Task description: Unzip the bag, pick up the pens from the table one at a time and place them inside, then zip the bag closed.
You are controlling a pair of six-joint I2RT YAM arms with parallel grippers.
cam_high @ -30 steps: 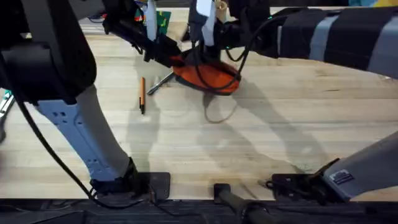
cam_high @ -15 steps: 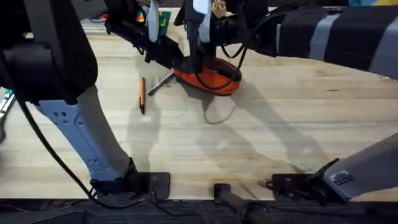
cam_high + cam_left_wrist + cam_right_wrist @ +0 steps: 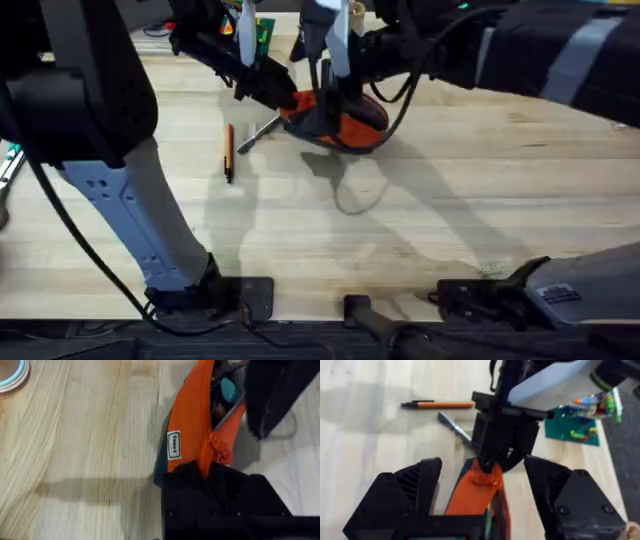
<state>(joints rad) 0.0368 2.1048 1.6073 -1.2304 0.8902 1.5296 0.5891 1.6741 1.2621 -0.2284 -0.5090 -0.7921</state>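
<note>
The orange bag (image 3: 345, 125) lies at the far middle of the table (image 3: 450, 200). My left gripper (image 3: 285, 100) is shut on the bag's left end, pinching the fabric by the zipper (image 3: 214, 450). The bag (image 3: 187, 420) gapes a little, with grey lining and dark contents showing. My right gripper (image 3: 325, 92) hangs open over the bag, its fingers (image 3: 407, 492) straddling the orange fabric (image 3: 475, 492). Left of the bag lie the orange pen (image 3: 229, 152) and the silvery grey pen (image 3: 258, 133). Both the orange pen (image 3: 440, 405) and the grey pen (image 3: 455, 427) also appear past the right gripper.
A green pad with colourful small items (image 3: 262, 30) sits at the far edge behind the bag. A round pale dish (image 3: 12, 372) lies off to one side. Black cables (image 3: 395, 85) loop from the right arm near the bag. Bare wood spreads across the near half.
The right gripper has risen a little and opened wide, and its arm has shifted right. The bag's top now shows a darker gap. The left gripper and both pens stay put.
</note>
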